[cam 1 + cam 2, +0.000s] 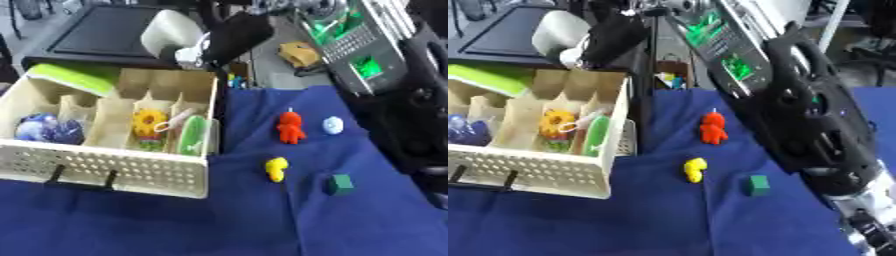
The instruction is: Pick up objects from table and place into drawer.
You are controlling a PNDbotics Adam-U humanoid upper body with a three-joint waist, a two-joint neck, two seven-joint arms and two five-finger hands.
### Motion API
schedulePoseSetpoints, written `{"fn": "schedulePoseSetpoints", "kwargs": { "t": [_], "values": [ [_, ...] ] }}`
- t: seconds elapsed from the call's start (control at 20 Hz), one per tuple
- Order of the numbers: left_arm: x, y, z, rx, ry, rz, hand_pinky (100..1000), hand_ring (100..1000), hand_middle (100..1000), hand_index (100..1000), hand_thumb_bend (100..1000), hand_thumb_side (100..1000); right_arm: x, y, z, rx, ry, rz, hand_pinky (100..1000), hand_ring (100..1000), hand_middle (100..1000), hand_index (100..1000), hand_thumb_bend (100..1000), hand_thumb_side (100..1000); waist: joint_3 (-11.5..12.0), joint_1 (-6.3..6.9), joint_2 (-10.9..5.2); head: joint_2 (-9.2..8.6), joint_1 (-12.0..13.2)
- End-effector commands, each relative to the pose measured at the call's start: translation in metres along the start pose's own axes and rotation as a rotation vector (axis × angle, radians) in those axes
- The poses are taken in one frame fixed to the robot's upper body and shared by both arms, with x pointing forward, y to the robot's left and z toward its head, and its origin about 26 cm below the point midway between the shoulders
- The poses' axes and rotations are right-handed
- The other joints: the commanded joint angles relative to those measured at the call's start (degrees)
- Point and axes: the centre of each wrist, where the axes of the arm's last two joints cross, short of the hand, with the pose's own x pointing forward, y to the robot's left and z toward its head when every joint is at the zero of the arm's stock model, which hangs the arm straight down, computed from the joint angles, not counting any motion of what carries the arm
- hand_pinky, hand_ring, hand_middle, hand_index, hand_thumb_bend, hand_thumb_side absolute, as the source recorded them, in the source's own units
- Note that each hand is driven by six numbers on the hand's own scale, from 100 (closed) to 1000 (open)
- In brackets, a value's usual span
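A cream drawer (122,172) with a perforated front stands open at the left. Its compartments hold a blue thing (44,127), a yellow flower-shaped toy (147,120), a green piece (192,135) and a green lid (74,76). On the blue cloth lie a red figure (290,127), a pale round thing (332,125), a yellow toy (276,168) and a green cube (339,184). My right arm reaches from the right over the drawer's back edge. My right hand (194,54) holds a pale rounded thing (169,31) in the air.
A black case (105,30) sits behind the drawer. My right forearm (798,115) hangs over the right side of the cloth and hides the pale round thing in the right eye view. Bare blue cloth (219,225) spreads across the front.
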Motion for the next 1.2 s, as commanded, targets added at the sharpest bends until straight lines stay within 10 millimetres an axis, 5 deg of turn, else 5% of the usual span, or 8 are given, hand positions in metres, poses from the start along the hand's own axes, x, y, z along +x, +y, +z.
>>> {"fn": "schedulePoseSetpoints", "kwargs": {
  "t": [0.05, 0.35, 0.65, 1.2],
  "values": [
    [0.003, -0.003, -0.006, -0.020, -0.020, 0.010, 488, 717, 726, 819, 391, 1000, 0.001, -0.003, -0.006, 0.005, 0.008, 0.016, 656, 706, 387, 613, 386, 624, 0.2, 0.22, -0.71, -0.33, -0.3],
    [0.002, -0.004, -0.007, -0.020, -0.022, 0.014, 488, 717, 727, 819, 390, 1000, -0.001, 0.008, -0.016, 0.052, 0.002, 0.000, 661, 718, 405, 664, 418, 613, 0.7, 0.18, -0.42, -0.44, -0.4],
    [0.002, -0.004, -0.007, -0.020, -0.022, 0.014, 487, 717, 726, 819, 389, 1000, -0.002, 0.009, -0.017, 0.071, -0.011, -0.008, 672, 737, 429, 806, 501, 625, 0.8, 0.23, -0.40, -0.41, -0.3],
    [0.003, -0.003, -0.007, -0.020, -0.022, 0.013, 484, 716, 726, 818, 389, 1000, -0.003, 0.001, -0.006, 0.036, -0.020, -0.008, 686, 749, 454, 844, 552, 641, 0.4, 0.49, -0.61, -0.64, 0.0]
  ]
}}
